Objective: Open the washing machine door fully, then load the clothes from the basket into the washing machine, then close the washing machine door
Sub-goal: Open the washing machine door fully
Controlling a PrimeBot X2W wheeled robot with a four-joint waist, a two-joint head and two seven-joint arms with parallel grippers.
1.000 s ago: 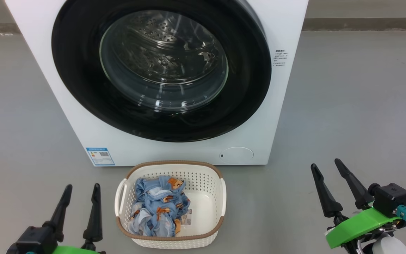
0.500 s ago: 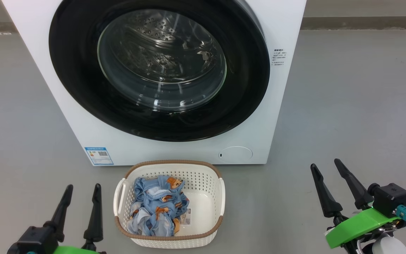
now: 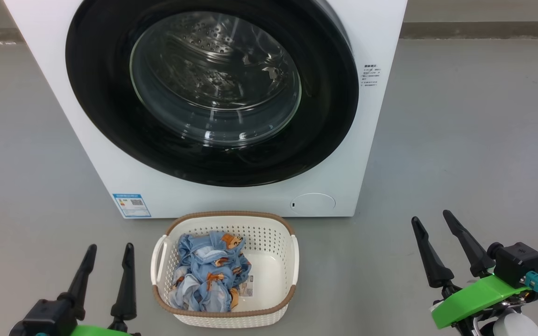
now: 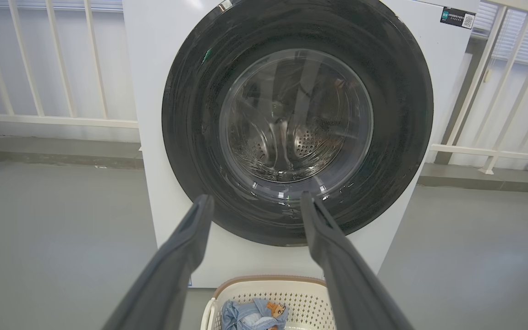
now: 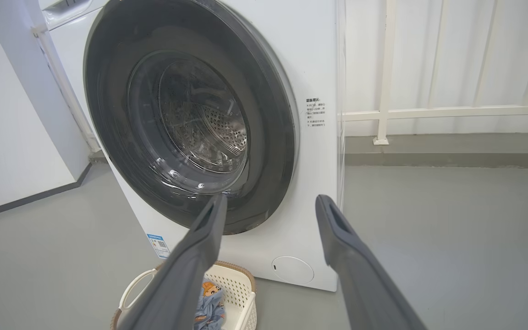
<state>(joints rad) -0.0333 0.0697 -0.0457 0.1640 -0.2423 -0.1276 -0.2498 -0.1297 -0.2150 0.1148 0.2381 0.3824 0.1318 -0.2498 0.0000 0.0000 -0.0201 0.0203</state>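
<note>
**Only my head view shifts a little; both arms keep their place**

Since one second ago the view slides slightly sideways, and no thing moves. My left gripper (image 3: 110, 246) stays low at the left, fingers pointing straight up the view, wide apart and empty. My right gripper (image 3: 430, 216) stays low at the right, fingers leaning leftward, also wide and empty. The washing machine door (image 3: 101, 93) is closed on the washing machine (image 3: 231, 200). The basket (image 3: 229, 215) stands just before it, between my grippers, with the clothes (image 3: 210, 270) in its left half.
</note>
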